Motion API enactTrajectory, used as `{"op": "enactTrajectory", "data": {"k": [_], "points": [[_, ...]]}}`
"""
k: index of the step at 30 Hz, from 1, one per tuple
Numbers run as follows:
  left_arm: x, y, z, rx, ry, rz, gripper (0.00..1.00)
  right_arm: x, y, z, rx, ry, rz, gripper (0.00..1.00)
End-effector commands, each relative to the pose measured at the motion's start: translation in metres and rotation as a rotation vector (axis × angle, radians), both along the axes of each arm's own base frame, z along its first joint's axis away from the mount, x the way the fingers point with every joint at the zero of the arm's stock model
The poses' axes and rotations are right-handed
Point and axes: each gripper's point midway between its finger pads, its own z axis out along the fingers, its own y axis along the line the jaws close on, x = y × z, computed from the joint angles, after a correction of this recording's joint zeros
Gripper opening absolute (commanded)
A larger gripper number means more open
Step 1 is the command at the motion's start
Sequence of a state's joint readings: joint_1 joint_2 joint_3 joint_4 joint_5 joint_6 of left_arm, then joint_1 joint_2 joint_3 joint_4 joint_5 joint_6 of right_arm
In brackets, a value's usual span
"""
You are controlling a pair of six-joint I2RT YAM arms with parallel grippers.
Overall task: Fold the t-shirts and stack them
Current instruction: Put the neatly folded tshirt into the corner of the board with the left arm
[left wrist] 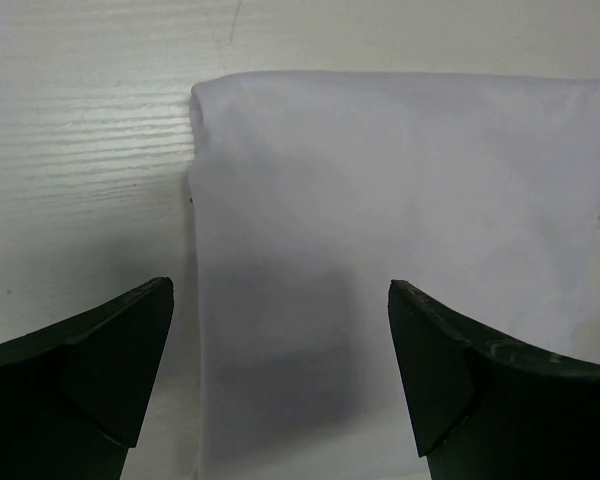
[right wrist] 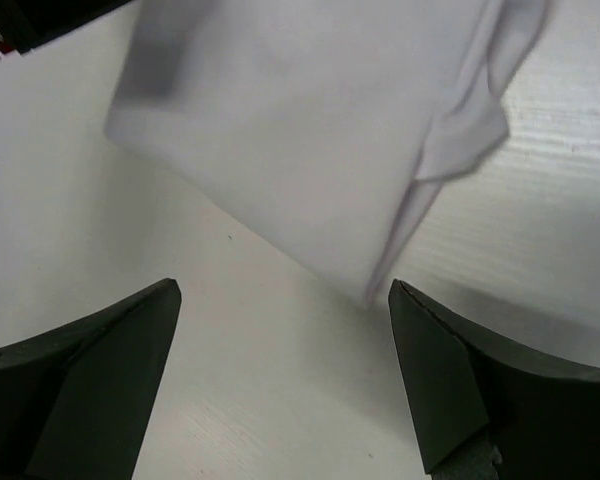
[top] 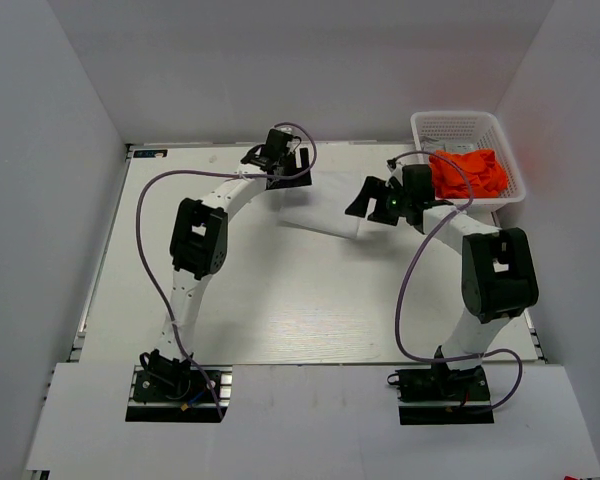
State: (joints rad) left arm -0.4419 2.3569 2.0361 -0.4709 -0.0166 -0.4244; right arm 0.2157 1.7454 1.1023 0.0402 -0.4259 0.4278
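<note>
While both arms reach out from their bases at the near edge of the table, I've got each pair of fingers spread wide, holding nothing. Left gripper hangs over the folded white t-shirt, which lies flat on the table, left of the white lattice basket and nearer to me than it. From that wrist, the shirt's straight folded edge runs down between the fingertips. Right gripper, between the shirt and the basket's near-left corner, looks down on bare tabletop, with the shirt's nearest corner close to one fingertip and a sleeve fold showing along that side. Farthest out, the orange t-shirts sit bunched inside the basket, toward its near side.
</note>
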Motion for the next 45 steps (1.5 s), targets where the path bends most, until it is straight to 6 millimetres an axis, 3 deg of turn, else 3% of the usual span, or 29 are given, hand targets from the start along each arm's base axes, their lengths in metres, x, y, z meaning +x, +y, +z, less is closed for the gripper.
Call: {"op": "enactTrajectory", "data": {"k": [1,4,8,11,14,15,17,18,21,23,24,27,28,30,31,36,37,39,40,44,45], "points": [[-0.010,0.011,-0.022,0.092,0.081,0.001,0.97,-0.007,-0.009,0.003,-0.030,-0.023,-0.014,0.90],[-0.019,0.001,-0.031,0.080,0.108,-0.046,0.91,-0.012,-0.013,0.005,-0.036,-0.030,-0.029,0.90],[-0.028,0.004,-0.049,0.102,0.138,-0.069,0.81,-0.019,-0.015,0.008,-0.038,-0.037,-0.036,0.90],[-0.032,0.009,-0.059,0.137,0.165,-0.080,0.63,-0.024,-0.019,0.010,-0.044,-0.048,-0.050,0.90],[-0.032,0.013,-0.065,0.177,0.169,-0.099,0.19,-0.027,-0.023,0.012,-0.052,-0.057,-0.064,0.90],[-0.031,0.018,-0.064,0.201,0.171,-0.082,0.00,-0.028,-0.025,0.014,-0.054,-0.062,-0.071,0.90],[-0.017,0.049,-0.055,0.285,0.146,-0.026,0.00,-0.030,-0.028,0.012,-0.072,-0.063,-0.081,0.90],[-0.021,0.058,-0.051,0.323,0.155,-0.002,0.00,-0.029,-0.032,0.012,-0.084,-0.069,-0.092,0.90],[-0.005,0.127,-0.022,0.506,0.086,0.154,0.00,-0.029,-0.031,0.013,-0.085,-0.074,-0.093,0.90],[-0.006,0.160,-0.016,0.579,0.088,0.214,0.00,-0.027,-0.031,0.015,-0.080,-0.074,-0.096,0.90],[-0.004,0.185,-0.013,0.584,0.100,0.250,0.00,-0.027,-0.030,0.012,-0.081,-0.070,-0.088,0.90],[0.004,0.221,-0.003,0.571,0.083,0.302,0.00,-0.025,-0.030,0.009,-0.086,-0.062,-0.081,0.90],[0.008,0.243,0.001,0.577,0.072,0.330,0.00,-0.024,-0.031,0.007,-0.088,-0.056,-0.084,0.90],[0.017,0.265,0.005,0.594,0.060,0.355,0.00,-0.020,-0.030,0.005,-0.090,-0.048,-0.082,0.90],[0.020,0.285,0.006,0.599,0.064,0.383,0.00,-0.020,-0.029,0.002,-0.090,-0.038,-0.073,0.90],[0.049,0.336,0.015,0.669,0.018,0.405,0.00,-0.004,-0.031,-0.001,-0.110,-0.012,-0.082,0.90],[0.050,0.356,0.006,0.711,0.041,0.413,0.00,-0.004,-0.031,-0.003,-0.112,0.001,-0.081,0.90],[0.054,0.378,0.013,0.750,0.030,0.452,0.00,0.004,-0.033,0.002,-0.115,-0.011,-0.091,0.90],[0.050,0.398,0.011,0.788,0.046,0.486,0.00,0.006,-0.032,0.001,-0.119,-0.004,-0.091,0.90],[0.058,0.434,0.024,0.805,-0.009,0.537,0.00,0.010,-0.035,0.002,-0.138,-0.005,-0.110,0.90],[0.062,0.435,0.022,0.810,-0.019,0.536,0.00,0.010,-0.038,0.000,-0.144,-0.002,-0.120,0.90]]}}
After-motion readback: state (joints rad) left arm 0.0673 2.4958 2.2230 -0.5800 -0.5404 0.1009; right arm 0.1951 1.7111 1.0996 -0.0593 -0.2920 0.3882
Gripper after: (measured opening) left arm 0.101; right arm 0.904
